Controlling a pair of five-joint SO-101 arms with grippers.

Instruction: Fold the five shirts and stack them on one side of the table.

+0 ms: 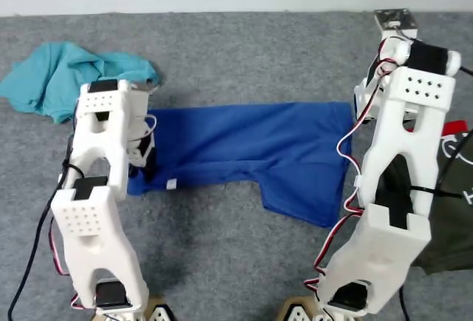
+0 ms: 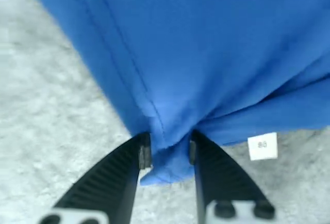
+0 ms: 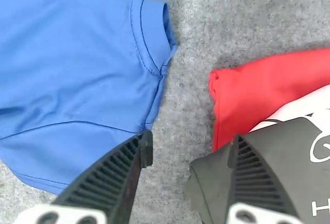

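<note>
Lying spread across the middle of the tabletop [image 1: 244,47], the blue shirt [image 1: 251,151] reaches from one arm to the other. The left gripper [image 2: 166,149] is clamped on a bunched bit of the shirt's edge at its left end, near a small white tag [image 2: 262,146]. The right gripper [image 3: 191,154] hangs with its fingers apart over the grey strip between the blue shirt and a red shirt [image 3: 268,90], which a dark shirt [image 3: 289,157] partly covers at the right edge. A teal shirt [image 1: 63,77] lies crumpled at the far left corner.

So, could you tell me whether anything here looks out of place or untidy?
The teal shirt lies crumpled in a heap at the far side, and the blue shirt bunches where the left claw pinches its edge.
</note>
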